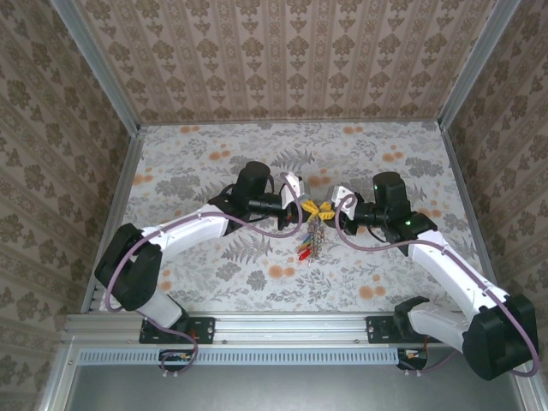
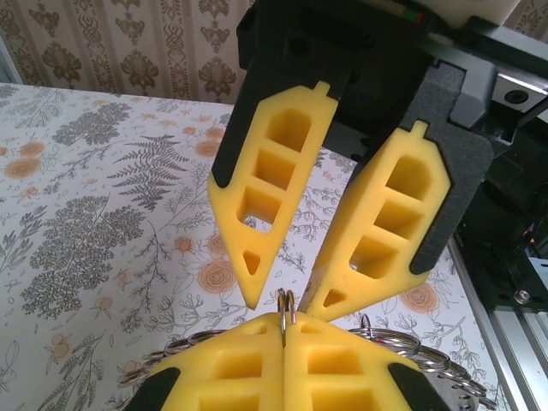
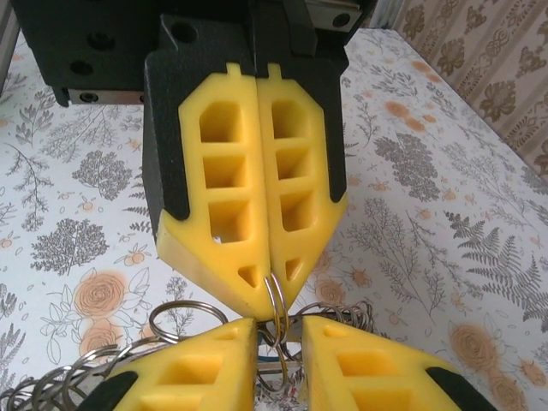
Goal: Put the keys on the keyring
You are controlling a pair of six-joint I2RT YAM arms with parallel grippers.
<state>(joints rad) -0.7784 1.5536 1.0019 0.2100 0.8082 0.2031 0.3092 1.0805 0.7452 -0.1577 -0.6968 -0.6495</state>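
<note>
The keyring (image 1: 313,238) hangs above the table between both arms, with a bunch of silver keys and red and yellow tags dangling below. My left gripper (image 2: 283,324) is shut on a thin double wire loop of the keyring (image 2: 285,301). In the right wrist view the left gripper (image 3: 272,291) pinches that loop (image 3: 276,300) from above. My right gripper (image 3: 278,334) is open, one finger on each side of the loop; its spread fingers (image 2: 254,257) face the left wrist camera. I can pick out separate blue and yellow tags in the bunch.
Several small split rings (image 3: 171,312) fan out beside the fingers. The flowered tabletop (image 1: 214,171) lies below, closed in by patterned walls and an aluminium rail (image 1: 282,324) along the near edge.
</note>
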